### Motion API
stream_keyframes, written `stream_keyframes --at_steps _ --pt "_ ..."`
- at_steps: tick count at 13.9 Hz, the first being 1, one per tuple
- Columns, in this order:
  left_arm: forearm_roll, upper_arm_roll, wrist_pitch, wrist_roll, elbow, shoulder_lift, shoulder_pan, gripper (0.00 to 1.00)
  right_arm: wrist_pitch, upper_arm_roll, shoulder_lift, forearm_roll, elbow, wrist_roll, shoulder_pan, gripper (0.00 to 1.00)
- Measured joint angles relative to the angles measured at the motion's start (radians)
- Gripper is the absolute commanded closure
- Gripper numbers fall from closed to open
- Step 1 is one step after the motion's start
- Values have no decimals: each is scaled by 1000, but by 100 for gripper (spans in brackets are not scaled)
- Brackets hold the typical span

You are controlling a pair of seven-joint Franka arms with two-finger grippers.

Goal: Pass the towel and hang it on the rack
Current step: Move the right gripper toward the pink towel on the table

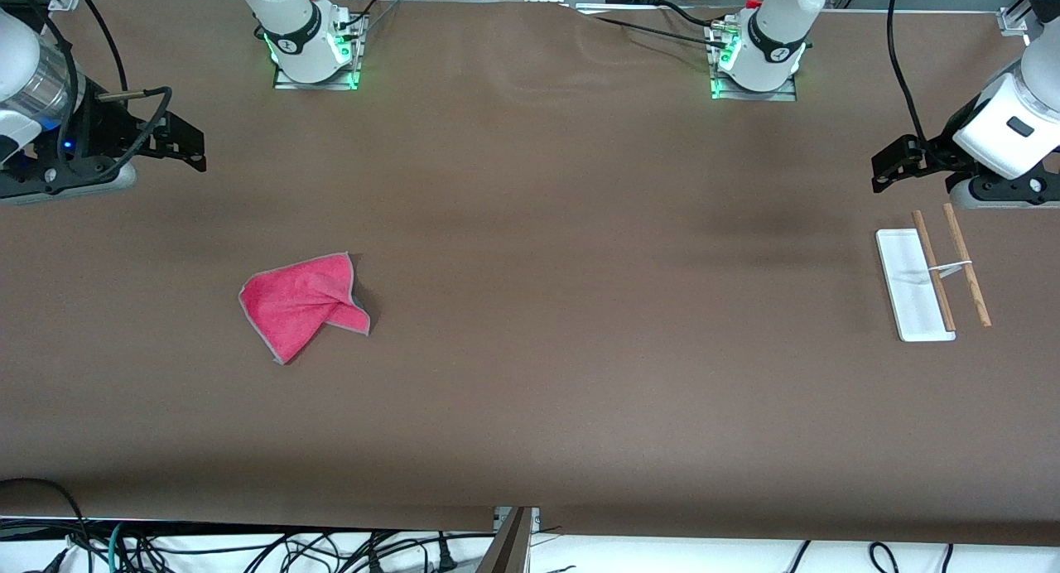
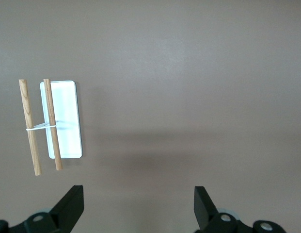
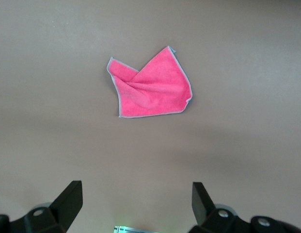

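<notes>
- My left gripper (image 2: 135, 208) hangs open over bare table (image 1: 530, 225) near the rack (image 1: 915, 287).
- My right gripper (image 3: 135, 206) waits open, towel (image 1: 302, 304) lying crumpled apart.

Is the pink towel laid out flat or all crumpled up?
Partly crumpled. The towel lies on the table with one corner folded over and creases across its middle.

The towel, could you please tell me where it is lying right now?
The towel lies crumpled, pink face up, on the table toward the right arm's end, with the rack at the left arm's end; no pincer touches it.
</notes>
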Motion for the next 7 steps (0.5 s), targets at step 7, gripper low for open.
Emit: stream_keyframes --at_steps 7 --pt "0 0 0 0 0 0 0 0 -8 0 4 -12 -6 0 -1 0"
